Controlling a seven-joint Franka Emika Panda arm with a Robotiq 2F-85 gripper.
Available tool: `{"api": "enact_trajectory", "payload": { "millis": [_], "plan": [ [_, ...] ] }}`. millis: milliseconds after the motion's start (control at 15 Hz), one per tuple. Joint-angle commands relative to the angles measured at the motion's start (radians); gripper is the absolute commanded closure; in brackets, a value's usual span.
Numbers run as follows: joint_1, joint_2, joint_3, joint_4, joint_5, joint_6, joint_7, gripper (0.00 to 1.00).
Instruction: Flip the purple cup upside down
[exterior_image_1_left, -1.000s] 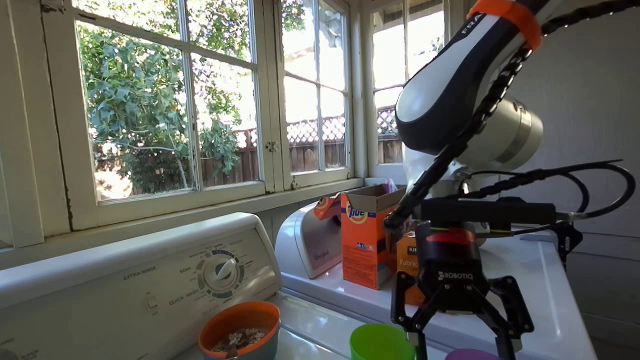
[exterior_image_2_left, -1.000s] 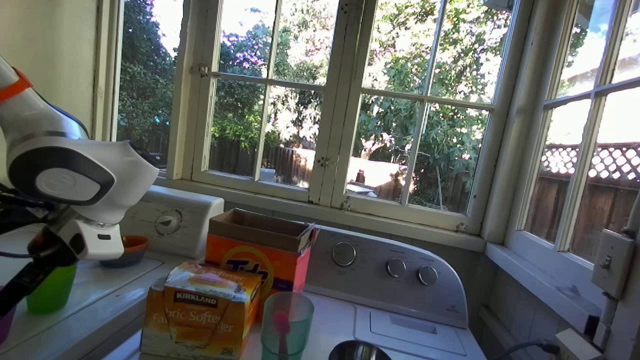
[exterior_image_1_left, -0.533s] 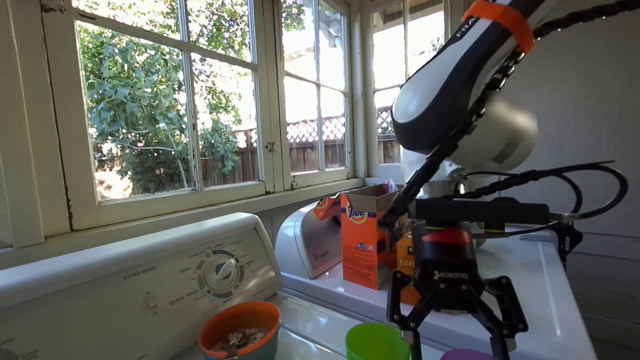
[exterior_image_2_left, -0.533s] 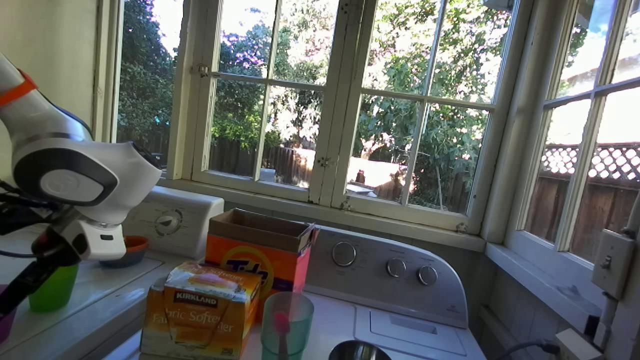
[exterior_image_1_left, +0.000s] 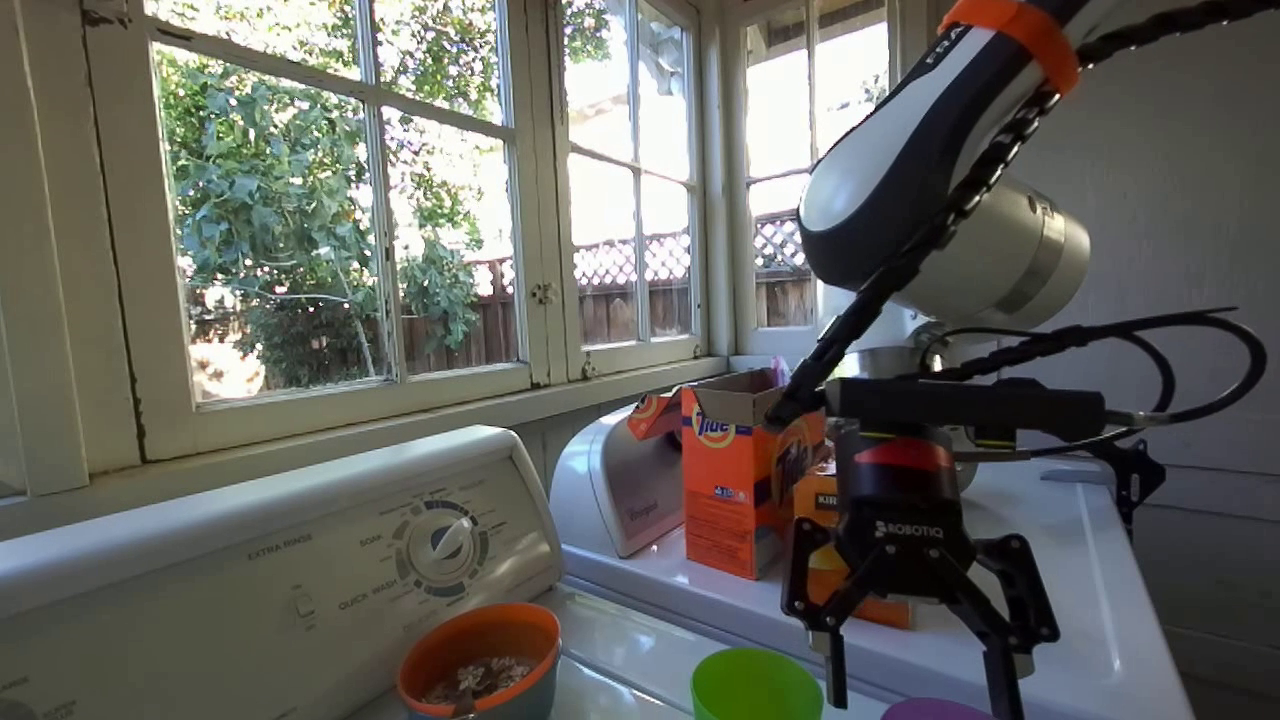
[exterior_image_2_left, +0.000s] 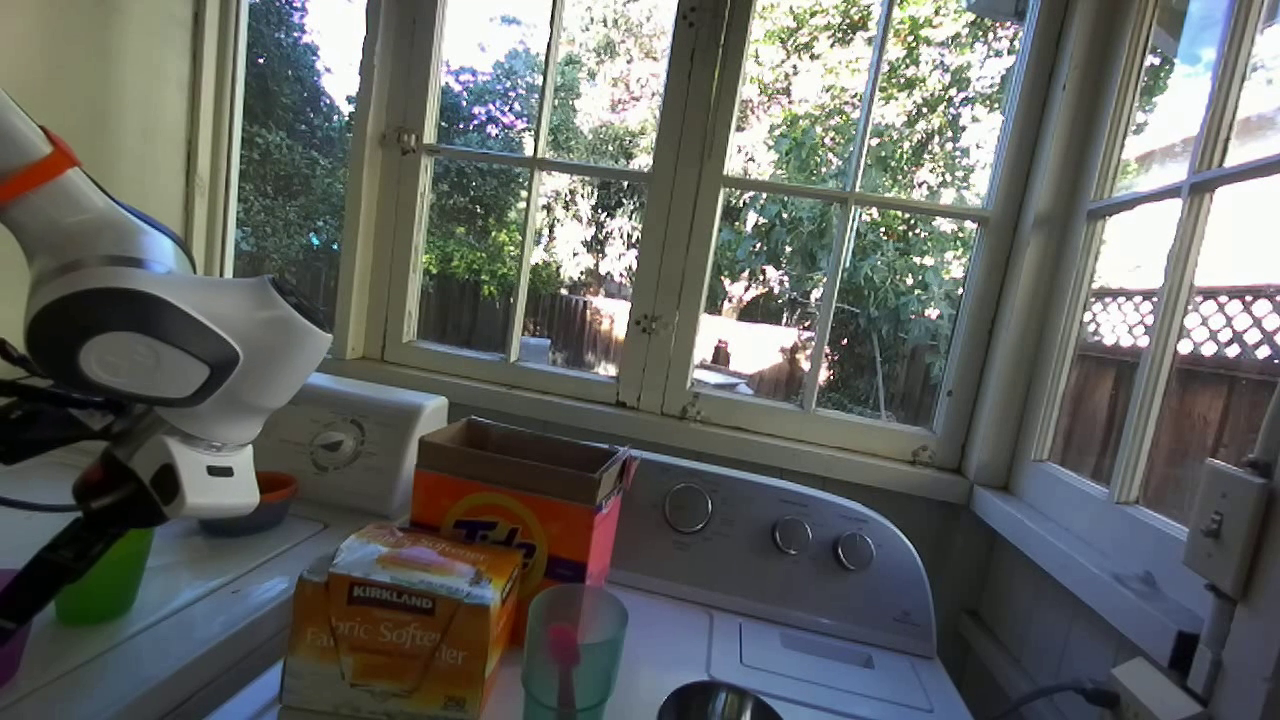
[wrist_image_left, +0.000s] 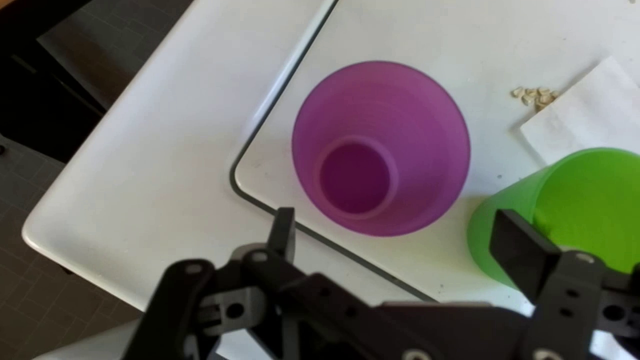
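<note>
In the wrist view the purple cup (wrist_image_left: 381, 148) stands upright on a white lid (wrist_image_left: 435, 45), mouth up, its darker round bottom showing inside. The lime-green cup (wrist_image_left: 590, 200) stands near it on the right, with a square of white paper (wrist_image_left: 590, 110) and some pale flakes (wrist_image_left: 544, 99) farther off. Left of the lid, the white machine (wrist_image_left: 150, 165) runs out to a rounded corner above a dark tiled floor (wrist_image_left: 45, 315).

The gripper (exterior_image_1_left: 922, 700) points downward, its two fingers (wrist_image_left: 285, 232) spread wide. In the wrist view both fingertips sit nearer than the purple cup and apart from it; the right one overlaps the lime-green cup, and whether those two touch cannot be told. In an exterior view the fingers hang to the left and right of the purple cup's rim, the rest of the cup cut off below.

Farther left there, an orange-lined bowl (exterior_image_1_left: 480, 632) holds flaky bits (exterior_image_1_left: 490, 675) in front of a dial (exterior_image_1_left: 445, 545). A Tide box (exterior_image_1_left: 720, 510) stands on a second machine (exterior_image_1_left: 1110, 570) beyond. In an exterior view a fabric softener box (exterior_image_2_left: 400, 630) stands on the near side of the Tide box, a translucent teal cup (exterior_image_2_left: 605, 660) with a pink-tipped item (exterior_image_2_left: 563, 645) is just right of it, and a metal bowl (exterior_image_2_left: 720, 703) sits at the near edge.
</note>
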Motion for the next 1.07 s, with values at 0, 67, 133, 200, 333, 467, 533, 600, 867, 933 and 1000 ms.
{"api": "enact_trajectory", "payload": {
  "millis": [0,67,133,200,333,467,533,600,867,933,1000],
  "plan": [
    [-0.013,-0.046,-0.014,-0.060,0.067,0.029,-0.011,0.00],
    [-0.017,-0.045,-0.018,-0.062,0.081,0.019,-0.008,0.00],
    [-0.020,-0.041,-0.023,-0.063,0.092,0.008,0.001,0.00],
    [-0.023,-0.036,-0.027,-0.063,0.103,-0.001,0.011,0.00],
    [-0.026,-0.027,-0.033,-0.065,0.126,-0.011,0.020,0.00],
    [-0.027,-0.016,-0.035,-0.065,0.152,-0.019,0.032,0.00],
    [-0.028,-0.009,-0.036,-0.065,0.170,-0.026,0.040,0.00],
    [-0.028,-0.004,-0.037,-0.066,0.187,-0.027,0.048,0.00],
    [-0.027,0.015,-0.039,-0.070,0.245,-0.034,0.073,0.00],
    [-0.028,0.019,-0.039,-0.071,0.255,-0.039,0.076,0.00],
    [-0.028,0.024,-0.040,-0.072,0.264,-0.043,0.078,0.00]
  ]
}}
